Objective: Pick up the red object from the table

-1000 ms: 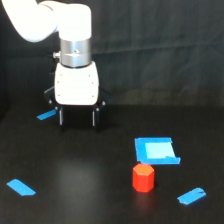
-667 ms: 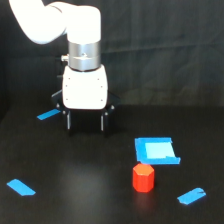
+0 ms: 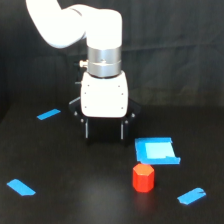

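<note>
The red object (image 3: 143,178) is a small red-orange stubby prism standing upright on the black table (image 3: 75,200), toward the exterior view's lower right. My gripper (image 3: 104,131) hangs from the white arm above the table, up and to the left of the red object, well apart from it. Its two dark fingers (image 3: 87,129) point down with a wide gap and nothing between them, so it is open.
A flat square patch framed with blue tape lies just above and right of the red object. Blue tape strips are stuck to the table at the left (image 3: 48,114), lower left (image 3: 21,187) and lower right (image 3: 191,196).
The arm and gripper have moved toward the exterior view's right, closer to the red object and the square patch. The red object has stayed in place.
</note>
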Robot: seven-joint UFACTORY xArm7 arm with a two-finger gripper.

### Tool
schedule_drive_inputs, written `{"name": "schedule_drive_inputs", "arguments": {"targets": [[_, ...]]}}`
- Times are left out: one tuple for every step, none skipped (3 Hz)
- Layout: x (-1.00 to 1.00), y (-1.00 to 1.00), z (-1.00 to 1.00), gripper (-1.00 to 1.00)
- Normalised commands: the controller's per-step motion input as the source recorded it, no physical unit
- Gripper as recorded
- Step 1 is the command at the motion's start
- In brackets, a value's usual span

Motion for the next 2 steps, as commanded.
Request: {"name": "schedule_drive_inputs", "arguments": {"targets": [[0.87,-0.6,-0.25,1.0],[0.63,-0.78,-0.15,0.96]]}}
